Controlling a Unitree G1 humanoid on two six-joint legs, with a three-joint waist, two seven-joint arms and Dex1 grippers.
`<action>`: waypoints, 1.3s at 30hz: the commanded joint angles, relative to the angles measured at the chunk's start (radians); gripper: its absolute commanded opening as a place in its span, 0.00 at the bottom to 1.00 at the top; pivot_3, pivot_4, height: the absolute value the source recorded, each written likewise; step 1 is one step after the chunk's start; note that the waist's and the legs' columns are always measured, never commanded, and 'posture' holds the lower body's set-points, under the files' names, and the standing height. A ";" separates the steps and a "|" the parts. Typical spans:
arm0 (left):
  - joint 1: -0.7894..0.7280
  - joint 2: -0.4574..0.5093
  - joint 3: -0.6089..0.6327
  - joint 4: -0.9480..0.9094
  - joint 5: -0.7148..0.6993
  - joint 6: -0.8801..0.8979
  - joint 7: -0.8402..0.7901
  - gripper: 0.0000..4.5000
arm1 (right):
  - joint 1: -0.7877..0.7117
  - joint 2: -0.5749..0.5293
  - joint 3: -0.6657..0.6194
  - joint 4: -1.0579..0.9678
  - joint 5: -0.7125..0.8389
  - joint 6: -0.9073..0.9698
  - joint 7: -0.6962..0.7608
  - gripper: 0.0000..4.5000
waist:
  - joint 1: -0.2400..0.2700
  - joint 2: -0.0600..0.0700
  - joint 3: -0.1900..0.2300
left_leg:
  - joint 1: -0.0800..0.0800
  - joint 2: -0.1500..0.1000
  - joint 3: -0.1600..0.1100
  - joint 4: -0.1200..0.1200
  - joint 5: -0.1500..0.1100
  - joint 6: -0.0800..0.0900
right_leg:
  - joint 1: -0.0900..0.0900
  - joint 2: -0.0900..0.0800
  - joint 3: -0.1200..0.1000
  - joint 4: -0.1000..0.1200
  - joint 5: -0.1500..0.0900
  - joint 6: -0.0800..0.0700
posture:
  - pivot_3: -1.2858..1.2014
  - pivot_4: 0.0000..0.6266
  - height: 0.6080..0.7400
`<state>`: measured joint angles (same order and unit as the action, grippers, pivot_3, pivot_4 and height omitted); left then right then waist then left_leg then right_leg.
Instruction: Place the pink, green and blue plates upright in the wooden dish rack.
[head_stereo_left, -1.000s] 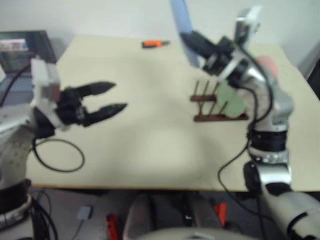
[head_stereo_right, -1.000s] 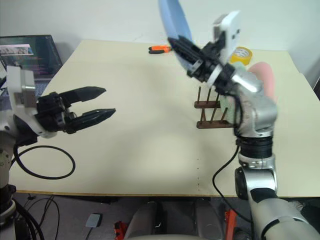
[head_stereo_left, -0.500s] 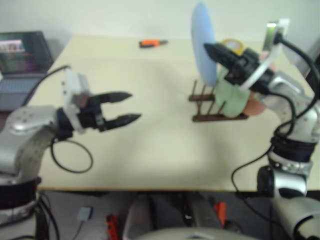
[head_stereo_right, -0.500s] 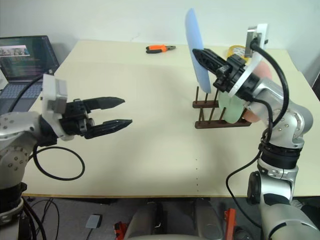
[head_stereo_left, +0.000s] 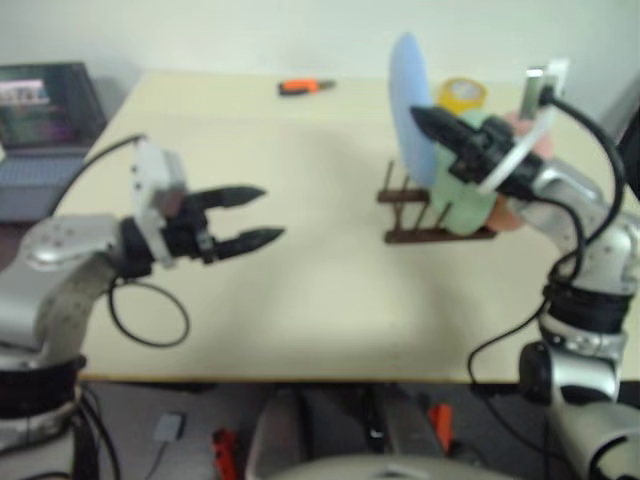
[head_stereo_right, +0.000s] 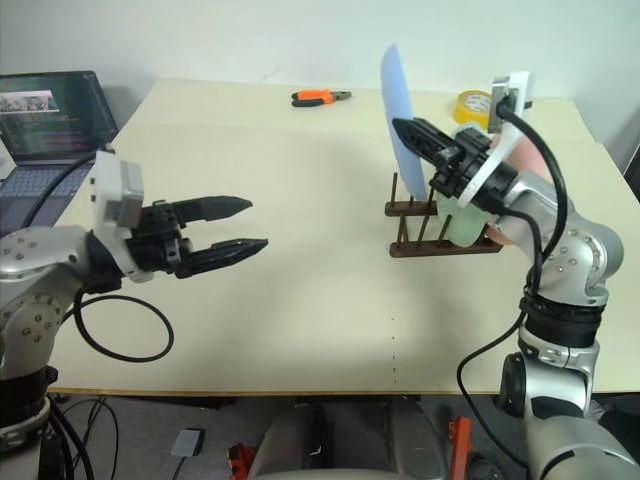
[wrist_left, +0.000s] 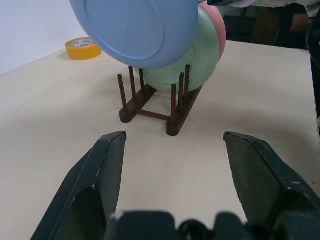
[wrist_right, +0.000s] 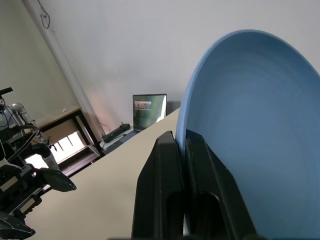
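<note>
No text, label, brand, number or sign can be read anywhere. A lit picture is shown on the laptop screen (head_stereo_right: 52, 112) at about ten o'clock beside the table, but nothing on it can be made out. No print can be read on the yellow tape roll (head_stereo_right: 473, 104) at one o'clock.

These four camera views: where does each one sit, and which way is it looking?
Left and right eye views: on the head, looking down over the beige table; both arms show.
Left wrist view: along the open left gripper toward the dark wooden dish rack.
Right wrist view: along the right gripper, clamped on the light blue round plate.
Shared: the blue plate, hanging above the rack's left slot, beside the mint green plate.
</note>
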<state>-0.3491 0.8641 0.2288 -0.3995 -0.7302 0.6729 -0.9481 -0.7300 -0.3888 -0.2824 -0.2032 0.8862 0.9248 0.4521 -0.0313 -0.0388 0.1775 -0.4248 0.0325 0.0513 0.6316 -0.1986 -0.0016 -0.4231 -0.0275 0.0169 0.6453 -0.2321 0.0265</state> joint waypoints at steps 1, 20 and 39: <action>-0.002 0.006 0.018 -0.033 -0.017 -0.001 0.007 0.76 | -0.002 0.001 -0.010 -0.021 0.018 -0.028 -0.004 0.00 | 0.000 0.000 0.000 | 0.000 0.000 0.000 0.000 0.000 0.000 | 0.000 0.000 0.000 0.000 0.000 0.000 | 0.52 0.24 1.00; 0.003 -0.009 0.005 -0.022 -0.005 -0.009 0.026 0.76 | 0.037 0.053 -0.017 -0.067 0.064 -0.025 -0.078 0.00 | 0.000 0.000 0.000 | 0.000 0.000 0.000 0.000 0.000 0.000 | 0.000 0.001 0.000 0.000 0.000 0.000 | 0.52 0.24 1.00; -0.009 -0.023 -0.020 0.001 0.034 -0.027 0.030 0.76 | 0.085 0.031 -0.022 -0.082 0.114 -0.024 -0.119 0.00 | 0.001 0.000 0.000 | 0.000 0.001 -0.001 0.000 0.000 0.000 | 0.000 0.002 0.001 0.000 0.000 0.000 | 0.52 0.24 1.00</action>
<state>-0.3466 0.8429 0.2037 -0.3881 -0.6980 0.6677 -0.9118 -0.6386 -0.3459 -0.2917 -0.2399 0.9868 0.9216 0.3386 -0.0305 -0.0388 0.1775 -0.4248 0.0332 0.0509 0.6316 -0.1986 -0.0016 -0.4230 -0.0258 0.0178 0.6454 -0.2320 0.0266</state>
